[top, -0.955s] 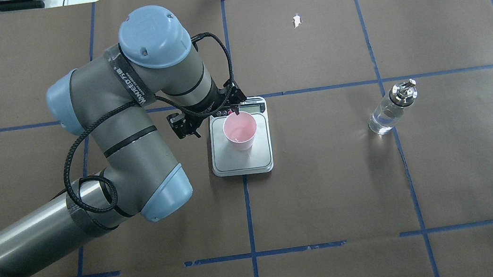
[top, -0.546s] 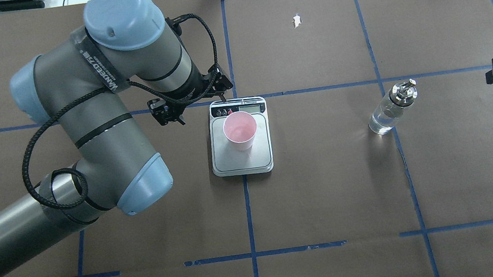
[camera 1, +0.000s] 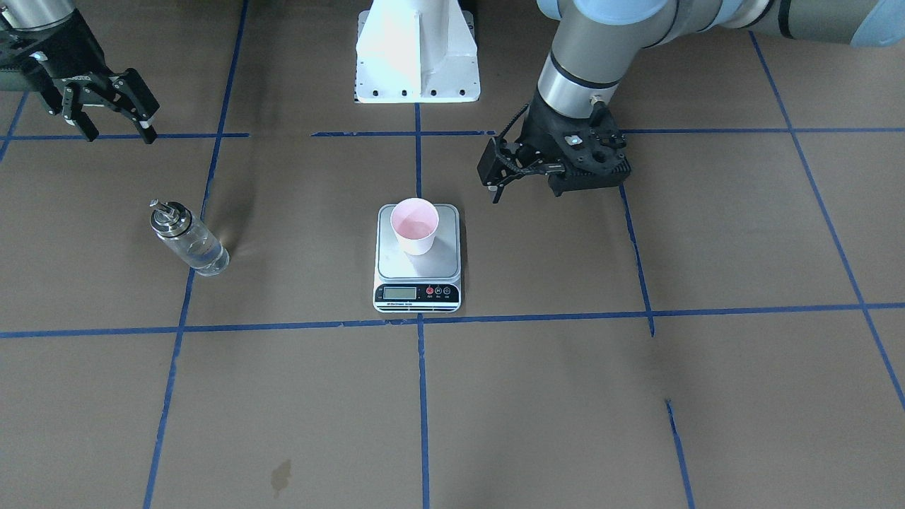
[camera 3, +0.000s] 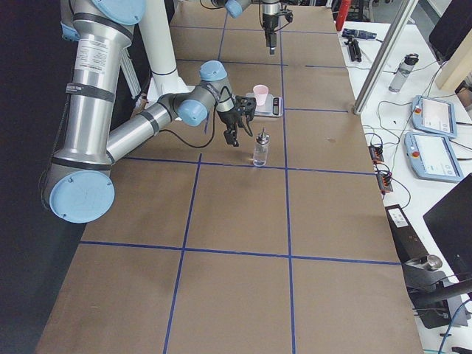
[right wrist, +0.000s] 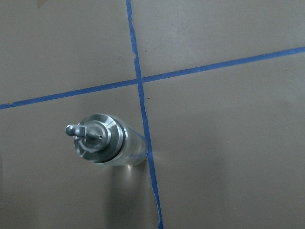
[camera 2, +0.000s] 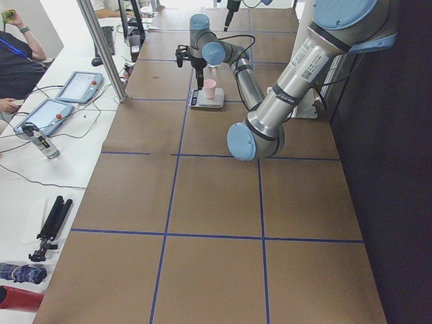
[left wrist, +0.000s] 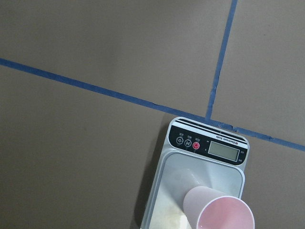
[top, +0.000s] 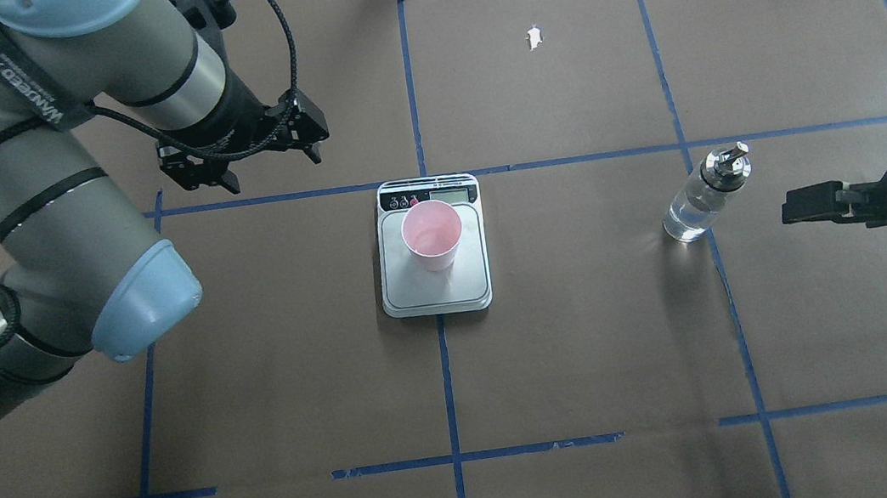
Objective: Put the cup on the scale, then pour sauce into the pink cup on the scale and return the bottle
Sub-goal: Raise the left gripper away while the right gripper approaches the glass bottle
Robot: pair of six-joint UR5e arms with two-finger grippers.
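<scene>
The pale pink cup (top: 431, 235) stands upright on the silver scale (top: 437, 297), also seen in the front view as cup (camera 1: 414, 225) and scale (camera 1: 417, 291). My left gripper (top: 270, 167) is open and empty, raised beyond and left of the scale. The clear glass bottle (top: 698, 198) with a silver cap stands right of the scale, with clear liquid inside. My right gripper (camera 1: 117, 133) is open and empty, to the right of the bottle and apart from it. The right wrist view looks down on the bottle's cap (right wrist: 102, 140). The left wrist view shows the cup (left wrist: 221, 214).
Brown paper with blue tape lines covers the table. The robot's white base plate (camera 1: 416, 53) sits at the near edge. A small tear (top: 534, 37) marks the far paper. Operators' desks with tablets (camera 2: 77, 84) lie beyond the far edge.
My left gripper has drawn back from beside the cup, up and to the left. My right arm has come in from the right edge towards the bottle. Cup and bottle have not moved.
</scene>
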